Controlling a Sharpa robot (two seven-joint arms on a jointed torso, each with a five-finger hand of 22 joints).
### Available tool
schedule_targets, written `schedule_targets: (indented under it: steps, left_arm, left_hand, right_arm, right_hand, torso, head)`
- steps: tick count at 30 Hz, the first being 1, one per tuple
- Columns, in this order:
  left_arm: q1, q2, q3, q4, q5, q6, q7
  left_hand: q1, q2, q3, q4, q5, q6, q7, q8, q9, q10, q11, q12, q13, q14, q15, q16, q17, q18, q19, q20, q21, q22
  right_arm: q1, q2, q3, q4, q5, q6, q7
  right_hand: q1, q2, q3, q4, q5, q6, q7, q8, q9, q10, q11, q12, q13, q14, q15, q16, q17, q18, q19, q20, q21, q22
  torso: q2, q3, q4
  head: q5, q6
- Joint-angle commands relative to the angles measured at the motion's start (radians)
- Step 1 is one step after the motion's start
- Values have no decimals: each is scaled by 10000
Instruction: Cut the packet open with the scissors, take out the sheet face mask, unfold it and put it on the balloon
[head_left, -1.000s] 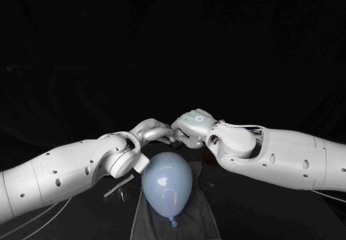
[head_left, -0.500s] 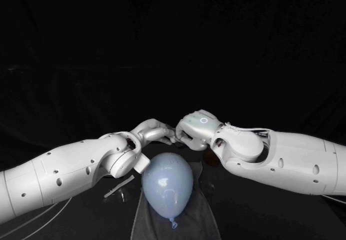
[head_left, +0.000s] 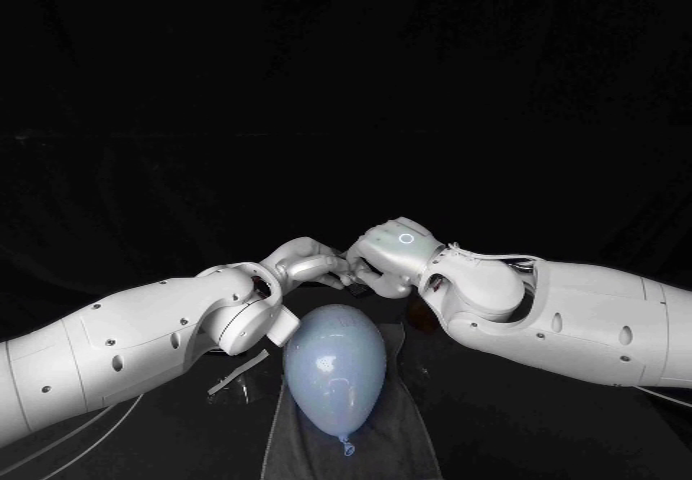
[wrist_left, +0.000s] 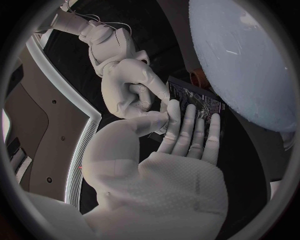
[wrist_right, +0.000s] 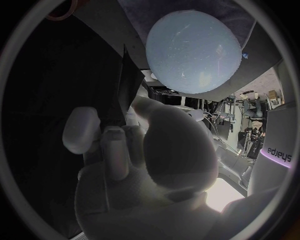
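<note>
The two hands meet in the air just past the far end of the balloon (head_left: 335, 362), and the packet (wrist_left: 199, 100) is between them, above the table (head_left: 534, 450) and not lying on it.

The right hand (head_left: 387, 255) holds the packet. In the right wrist view the packet stands edge-on, and the fingers (wrist_right: 115, 150) are clamped on it near one corner. I think this grip is there to keep the packet steady and upright, so that one edge stays free for the cut.

The left hand (head_left: 310, 262) pinches the edge of the packet between its thumb and bent index finger, with the other fingers spread. It looks like a support, to stop the thin packet from bending or turning.

The balloon rests on a dark cloth (head_left: 404, 440), with its knot toward the robot. The cloth probably keeps it from rolling while both hands are busy. The balloon is bare, with no mask on it.

The packet looks whole to me, so the task seems to be at an early step. One hand must probably let go to take the scissors, and then the packet may slip or tilt in the other hand's small grip.
</note>
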Motion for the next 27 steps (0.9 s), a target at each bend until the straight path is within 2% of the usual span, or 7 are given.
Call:
schedule_targets:
  steps: [1,8,17,24,27]
  left_arm:
    - [15,33,13,92,32,293,144]
    - [15,30,13,131,32,338,140]
    - [15,31,13,130,32,353,138]
    - [15,43,13,131,99,388,155]
    - [15,47,13,133,114,408,177]
  left_hand:
    - [58,21,442,-385,88,38,-11,77,4,-51,-13,68,-24,-60,2,56,-34,-98,69,16,-54,-24]
    - [46,9,458,-392,151,35,-10,116,-2,-42,-13,83,-61,-67,5,64,-91,-98,97,15,-96,-55]
    - [33,-1,468,-396,215,36,-9,155,-7,-40,-13,94,-96,-69,5,76,-144,-99,124,15,-134,-84]
    - [7,-15,484,-403,329,42,-7,228,-14,-52,-10,101,-165,-87,9,87,-240,-99,170,15,-203,-135]
    - [0,-18,488,-407,361,41,-6,248,-16,-52,-9,104,-184,-100,12,82,-270,-99,180,15,-222,-149]
  right_arm:
    - [5,127,10,-101,-311,344,-281]
    - [5,264,10,-205,-418,645,-388]
    - [6,307,10,-217,-458,885,-441]
    - [7,350,10,-276,-537,1424,-641]
    - [7,366,10,-307,-609,1679,-739]
  right_hand:
    - [-20,16,37,17,-40,-205,-62,-136,-65,650,-124,-47,2175,1045,-53,40,2631,96,-16,8,-63,737]
    - [41,-147,73,-90,-40,-502,-195,-338,-169,650,-226,-44,2176,1045,-130,40,2631,93,-5,-38,-59,763]
    - [66,-411,44,-221,-41,-759,-319,-512,-263,652,-327,-42,2176,1045,-219,40,2631,86,14,-86,-44,797]
    - [-79,-701,-185,-225,-42,-1386,-540,-864,-423,574,-483,-135,2091,1045,-341,40,2631,105,-43,-111,-227,765]
    - [-111,-837,-392,-228,-42,-1706,-583,-1028,-491,560,-533,-149,2077,1045,-395,40,2631,106,-52,-112,-268,765]
  torso:
    - [0,-5,3]
    - [0,-11,0]
    - [-5,4,-5]
    - [-2,4,-14]
    - [-1,2,-11]
  head:
    - [-2,-15]
    - [2,-20]
    - [-11,-11]
    - [1,-11]
    - [2,-8]
